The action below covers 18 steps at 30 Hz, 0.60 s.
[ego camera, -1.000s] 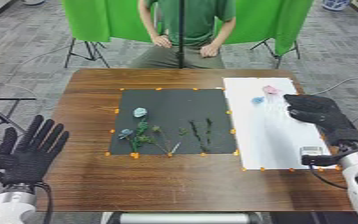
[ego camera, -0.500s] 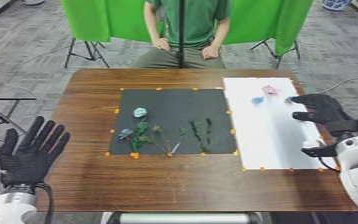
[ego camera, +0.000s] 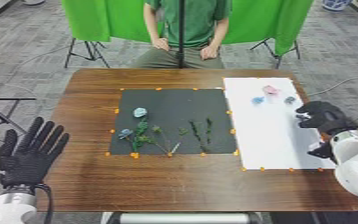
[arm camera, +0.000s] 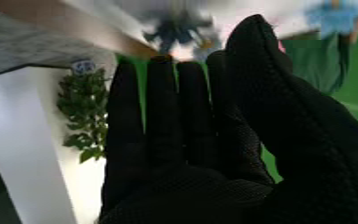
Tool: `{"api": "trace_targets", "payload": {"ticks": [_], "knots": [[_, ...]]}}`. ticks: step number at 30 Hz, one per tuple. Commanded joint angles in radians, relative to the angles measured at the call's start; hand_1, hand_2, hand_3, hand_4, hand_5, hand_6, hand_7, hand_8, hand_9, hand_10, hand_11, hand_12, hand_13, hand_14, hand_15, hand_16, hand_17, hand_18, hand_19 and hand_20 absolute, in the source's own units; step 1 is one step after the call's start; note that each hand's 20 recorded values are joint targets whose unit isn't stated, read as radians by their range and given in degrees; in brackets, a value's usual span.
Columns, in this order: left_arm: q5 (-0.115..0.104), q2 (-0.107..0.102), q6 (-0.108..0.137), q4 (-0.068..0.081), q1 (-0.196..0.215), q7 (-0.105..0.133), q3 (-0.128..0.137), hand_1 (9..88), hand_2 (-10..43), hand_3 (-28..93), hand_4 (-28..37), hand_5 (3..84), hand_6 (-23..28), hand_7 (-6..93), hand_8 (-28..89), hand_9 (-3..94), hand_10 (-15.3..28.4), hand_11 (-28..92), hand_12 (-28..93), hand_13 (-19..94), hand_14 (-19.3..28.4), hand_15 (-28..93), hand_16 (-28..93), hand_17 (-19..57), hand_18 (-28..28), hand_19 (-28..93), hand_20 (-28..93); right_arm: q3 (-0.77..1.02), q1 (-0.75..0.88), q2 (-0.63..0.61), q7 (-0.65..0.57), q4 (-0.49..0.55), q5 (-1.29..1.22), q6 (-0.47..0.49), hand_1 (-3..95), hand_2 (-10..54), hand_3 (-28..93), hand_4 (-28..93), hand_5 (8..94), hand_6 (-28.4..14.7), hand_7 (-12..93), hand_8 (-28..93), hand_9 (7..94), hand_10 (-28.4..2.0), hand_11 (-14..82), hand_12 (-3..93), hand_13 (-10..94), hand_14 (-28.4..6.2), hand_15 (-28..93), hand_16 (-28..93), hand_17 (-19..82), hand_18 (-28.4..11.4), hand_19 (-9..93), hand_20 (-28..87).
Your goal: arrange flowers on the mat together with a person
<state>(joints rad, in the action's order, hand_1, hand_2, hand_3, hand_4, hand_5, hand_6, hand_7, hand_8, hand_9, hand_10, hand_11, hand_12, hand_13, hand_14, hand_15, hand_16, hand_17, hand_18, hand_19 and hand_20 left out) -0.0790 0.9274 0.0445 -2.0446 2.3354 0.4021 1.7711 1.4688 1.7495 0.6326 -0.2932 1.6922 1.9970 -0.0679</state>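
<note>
While the left robot hand (ego camera: 24,162) is held up spread at the table's (ego camera: 202,185) near left, the right robot hand (ego camera: 326,117) is by the white mat's (ego camera: 264,140) right edge, fingers straight, nothing held. Dark mat (ego camera: 162,100): green sprigs (ego camera: 208,134) nearer, pale-blue flower (ego camera: 140,112) beyond. White mat's far end: grey-blue flower (ego camera: 290,100), blue flower (ego camera: 258,100), pink flower (ego camera: 270,90). Likely early stage: three blooms placed, sprigs left to arrange.

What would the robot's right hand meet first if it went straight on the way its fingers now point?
Probably the dark flower on the white sheet, though the right hand's height above it is hard to judge.
</note>
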Motion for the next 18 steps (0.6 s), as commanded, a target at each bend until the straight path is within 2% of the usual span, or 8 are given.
{"api": "trace_targets", "payload": {"ticks": [1, 4, 7, 9, 11, 13, 16, 18], "knots": [[-0.002, 0.009, 0.006, 0.008, 0.003, -0.007, -0.006, 25.5, 11.0, 69, -28.3, 44.9, 6.7, 7.7, -8, 41.3, 13.7, 14, 8, 31, 16.1, 32, -7, -2.8, 13.9, 32, 14, -0.069, -0.055, -0.002, 0.032, -0.05, -0.017, 0.058, 58.2, -9.5, 67, -28, 50.5, 3.6, 23, -16, 50.5, -5.2, 7.1, 13.0, 47, -4.6, 16, 12, 35, -6.9, 13, 41], [-0.001, 0.009, 0.007, 0.006, 0.006, -0.012, -0.005, 25.4, 11.1, 69, -28.3, 45.0, 6.7, 7.7, -8, 41.3, 13.8, 14, 8, 31, 16.1, 32, -7, -2.9, 14.0, 32, 14, -0.08, -0.045, 0.005, 0.034, -0.048, -0.013, 0.041, 59.5, -9.5, 65, -28, 54.6, 4.6, 25, -17, 56.6, -4.9, 9.5, 14.5, 52, -3.8, 18, 14, 35, -7.1, 18, 44], [-0.001, 0.009, 0.008, 0.008, 0.003, -0.009, -0.008, 25.5, 11.1, 69, -28.3, 44.9, 6.7, 7.7, -8, 41.3, 13.7, 14, 8, 31, 16.1, 32, -7, -3.0, 14.1, 32, 14, -0.097, -0.044, 0.009, 0.036, -0.05, -0.006, 0.015, 62.2, -9.5, 61, -28, 58.9, 6.0, 32, -10, 64.0, -5.0, 14.2, 17.7, 60, -2.6, 19, 26, 33, -8.3, 34, 44], [-0.001, 0.009, 0.007, 0.009, 0.0, -0.011, -0.009, 25.5, 11.1, 69, -28.3, 44.9, 6.8, 7.7, -8, 41.3, 13.7, 14, 8, 31, 16.2, 32, -7, -3.0, 14.1, 32, 14, -0.101, -0.038, 0.011, 0.037, -0.048, -0.01, -0.003, 66.6, -9.5, 56, -28, 60.2, 5.8, 36, -7, 69.0, -4.2, 9.8, 27.0, 64, -0.8, 15, 37, 32, -8.5, 42, 44], [-0.001, 0.009, 0.008, 0.009, -0.001, -0.011, -0.011, 25.6, 11.1, 69, -28.3, 44.9, 6.8, 7.6, -8, 41.2, 13.7, 14, 8, 31, 16.2, 32, -7, -3.0, 14.1, 32, 14, -0.101, -0.029, 0.011, 0.044, -0.044, -0.018, -0.029, 68.0, -9.5, 58, -28, 61.4, 5.9, 39, -6, 73.8, -3.8, 6.3, 34.3, 68, 0.0, 15, 43, 32, -8.7, 47, 44], [-0.001, 0.011, 0.011, 0.008, 0.002, -0.011, -0.011, 25.6, 11.1, 69, -28.3, 44.9, 6.8, 7.6, -8, 41.2, 13.7, 14, 8, 31, 16.2, 32, -7, -3.0, 14.1, 32, 14, -0.099, -0.02, 0.009, 0.056, -0.034, -0.035, -0.066, 68.8, -9.5, 61, -28, 62.3, 6.0, 38, -6, 75.0, -3.7, 6.0, 36.0, 69, 0.2, 16, 44, 32, -8.3, 51, 43], [-0.002, 0.011, 0.012, 0.008, 0.003, -0.01, -0.011, 25.6, 11.1, 69, -28.3, 44.9, 6.8, 7.6, -8, 41.2, 13.7, 14, 8, 31, 16.2, 32, -7, -3.0, 14.1, 32, 14, -0.086, -0.001, -0.001, 0.08, 0.01, -0.071, -0.116, 69.9, -9.5, 62, -28, 63.0, 5.8, 37, -5, 75.4, -3.7, 6.1, 36.8, 70, 0.3, 16, 46, 28, -7.5, 67, 29], [-0.003, 0.011, 0.012, 0.007, 0.006, -0.011, -0.009, 25.6, 11.1, 69, -28.3, 44.9, 6.7, 7.6, -8, 41.2, 13.7, 14, 8, 31, 16.2, 32, -7, -3.1, 14.1, 32, 14, -0.066, 0.014, -0.003, 0.103, 0.061, -0.133, -0.121, 70.0, -9.5, 62, -28, 63.3, 5.6, 37, -4, 75.6, -3.7, 6.3, 36.9, 70, 0.2, 17, 46, 28, -7.4, 70, 27]]}}
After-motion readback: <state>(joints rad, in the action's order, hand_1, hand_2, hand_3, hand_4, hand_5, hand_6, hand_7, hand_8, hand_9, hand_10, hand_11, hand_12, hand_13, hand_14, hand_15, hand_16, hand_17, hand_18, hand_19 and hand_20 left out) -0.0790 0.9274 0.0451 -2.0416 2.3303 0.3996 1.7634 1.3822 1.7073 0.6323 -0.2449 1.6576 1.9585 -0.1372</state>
